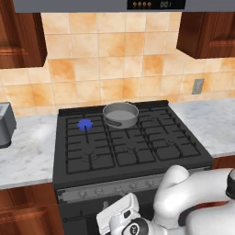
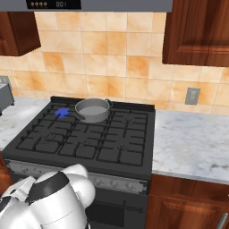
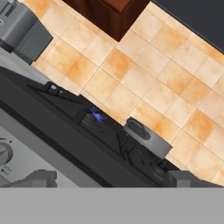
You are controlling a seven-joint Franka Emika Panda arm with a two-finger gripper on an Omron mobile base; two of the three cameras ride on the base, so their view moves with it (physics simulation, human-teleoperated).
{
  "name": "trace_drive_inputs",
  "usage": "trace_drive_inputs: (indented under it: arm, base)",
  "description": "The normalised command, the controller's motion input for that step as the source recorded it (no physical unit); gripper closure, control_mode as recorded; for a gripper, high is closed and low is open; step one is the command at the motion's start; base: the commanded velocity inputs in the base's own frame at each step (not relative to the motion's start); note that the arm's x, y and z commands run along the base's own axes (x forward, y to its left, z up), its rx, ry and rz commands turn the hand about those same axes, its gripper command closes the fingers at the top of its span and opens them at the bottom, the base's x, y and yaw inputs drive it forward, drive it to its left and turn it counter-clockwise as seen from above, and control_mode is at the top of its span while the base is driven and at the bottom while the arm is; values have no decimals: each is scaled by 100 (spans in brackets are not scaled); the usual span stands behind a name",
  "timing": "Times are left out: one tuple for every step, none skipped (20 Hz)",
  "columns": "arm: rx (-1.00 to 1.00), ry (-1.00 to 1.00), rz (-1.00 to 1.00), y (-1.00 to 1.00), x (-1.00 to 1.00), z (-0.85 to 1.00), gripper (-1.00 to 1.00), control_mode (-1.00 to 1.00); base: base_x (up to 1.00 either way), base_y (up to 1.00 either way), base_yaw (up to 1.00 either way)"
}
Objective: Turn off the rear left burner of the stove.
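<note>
The stove [image 1: 133, 158] is a wide black gas range with cast-iron grates and a silver knob strip [image 1: 114, 187] along its front. Its rear left burner [image 1: 85, 124] carries a bright blue flame, which I also see on the rear left burner [image 2: 62, 112] from the right and low across the grates in the hand view [image 3: 97, 116]. My gripper [image 3: 114, 180] is open, its two fingertips [image 3: 41, 178] spread wide with nothing between them. It hangs low in front of the stove's front edge, left of centre. One round knob [image 3: 3, 153] shows at the left edge of the hand view.
A round grey pot [image 1: 120, 114] stands on the rear centre burner, just right of the flame. A grey toaster [image 1: 4, 124] sits on the left marble counter [image 1: 27, 153]. Wooden cabinets [image 1: 209, 27] hang above both sides, and the tiled wall holds an outlet [image 1: 198, 86].
</note>
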Motion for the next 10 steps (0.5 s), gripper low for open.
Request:
trace_drive_inputs:
  arm:
    - [0, -1, 0, 0, 9, -13, -100, -100]
    - [0, 0, 1, 0, 15, -11, -100, -100]
    - [0, 0, 1, 0, 15, -8, -100, -100]
    - [0, 0, 1, 1, 15, -13, -100, -100]
    - [0, 0, 0, 3, 14, -14, -100, -100]
    - [0, 0, 0, 6, 14, -18, -100, -100]
    - [0, 0, 0, 8, 14, -18, -100, -100]
    - [0, 0, 0, 14, 14, -16, -100, -100]
    - [0, 0, 0, 16, 17, -14, -100, -100]
    - [0, 0, 0, 16, 18, -11, -100, -100]
  base:
    - [0, 0, 0]
    - [0, 0, 0]
    - [0, 0, 0]
    - [0, 0, 0]
    - [0, 0, 0]
    - [0, 0, 0]
    - [0, 0, 0]
    - [0, 0, 0]
    - [0, 0, 0]
    - [0, 0, 0]
